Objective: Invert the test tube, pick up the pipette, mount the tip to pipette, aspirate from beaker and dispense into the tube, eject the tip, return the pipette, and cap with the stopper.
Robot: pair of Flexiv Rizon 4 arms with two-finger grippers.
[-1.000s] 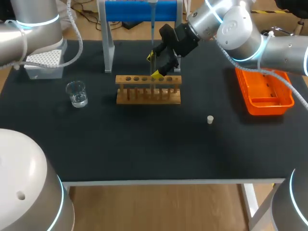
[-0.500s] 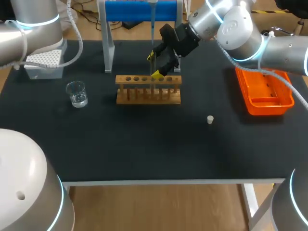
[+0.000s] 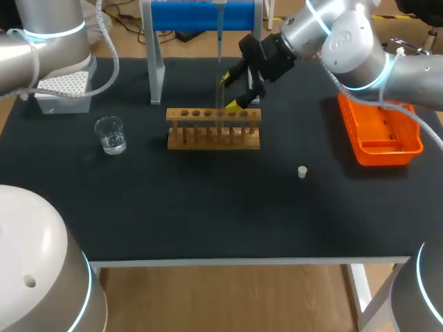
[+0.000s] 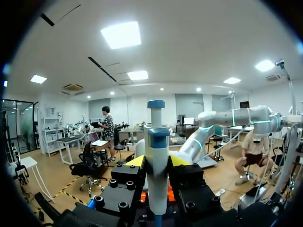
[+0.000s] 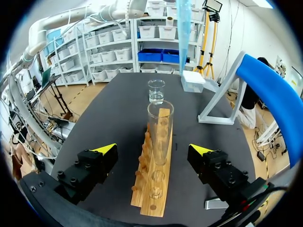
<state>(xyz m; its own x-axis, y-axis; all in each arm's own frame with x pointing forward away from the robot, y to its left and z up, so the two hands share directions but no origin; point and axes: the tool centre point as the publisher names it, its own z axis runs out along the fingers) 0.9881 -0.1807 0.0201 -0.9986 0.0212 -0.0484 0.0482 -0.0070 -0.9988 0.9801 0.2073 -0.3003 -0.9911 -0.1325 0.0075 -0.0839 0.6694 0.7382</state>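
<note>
A clear test tube (image 5: 160, 137) stands upright, mouth up, in the wooden rack (image 5: 156, 189). My right gripper (image 5: 154, 150) is open, with a yellow tip on either side of the tube and touching nothing. In the head view it (image 3: 229, 93) hovers just behind the rack (image 3: 213, 128). My left gripper (image 4: 157, 161) is shut on the blue and white pipette (image 4: 156, 142). Its thin shaft (image 3: 219, 31) hangs down in front of the blue stand. The beaker (image 3: 111, 135) holds some water. The small white stopper (image 3: 302, 171) lies on the mat.
An orange bin (image 3: 379, 131) sits at the right edge. A white tip box (image 3: 64, 88) stands at the back left, and the blue stand (image 3: 201, 15) rises behind the rack. The front half of the black mat is bare.
My right gripper has moved slightly to the right and stays open. The tube remains in the rack.
</note>
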